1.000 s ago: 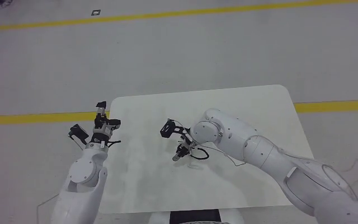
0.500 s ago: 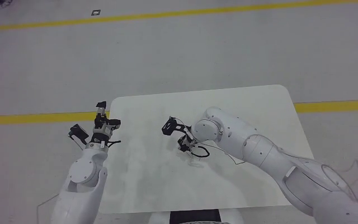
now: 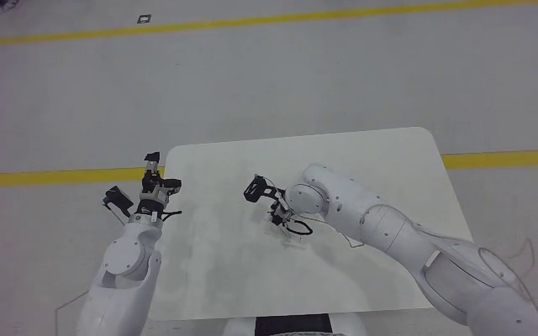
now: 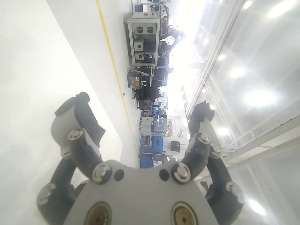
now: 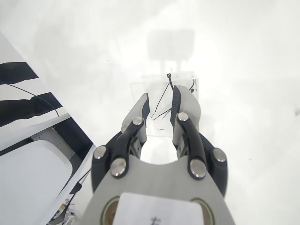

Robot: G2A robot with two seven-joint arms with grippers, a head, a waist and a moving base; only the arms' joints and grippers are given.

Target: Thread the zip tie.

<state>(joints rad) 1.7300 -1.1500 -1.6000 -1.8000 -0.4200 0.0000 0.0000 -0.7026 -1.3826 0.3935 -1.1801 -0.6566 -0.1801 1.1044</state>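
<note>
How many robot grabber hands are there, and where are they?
2. The left gripper is open beside the table edge. The right gripper is open above the clear box holding black zip ties, near the table's middle.

Zip tie (image 5: 169,81) at clear box (image 5: 138,90), mid-table (image 3: 378,160); R end effector (image 5: 160,91) over box; L end effector (image 4: 141,101) at tbl left edge.

White table (image 3: 387,168) with rounded corners is seen on a grey floor (image 3: 269,76) crossed by yellow lines (image 3: 252,18). Right gripper (image 3: 276,220) is held low over the table's middle, just beside a thin black loop of its own cable (image 3: 298,228). Left gripper (image 3: 152,179) is placed at the table's left edge, well apart.
</note>
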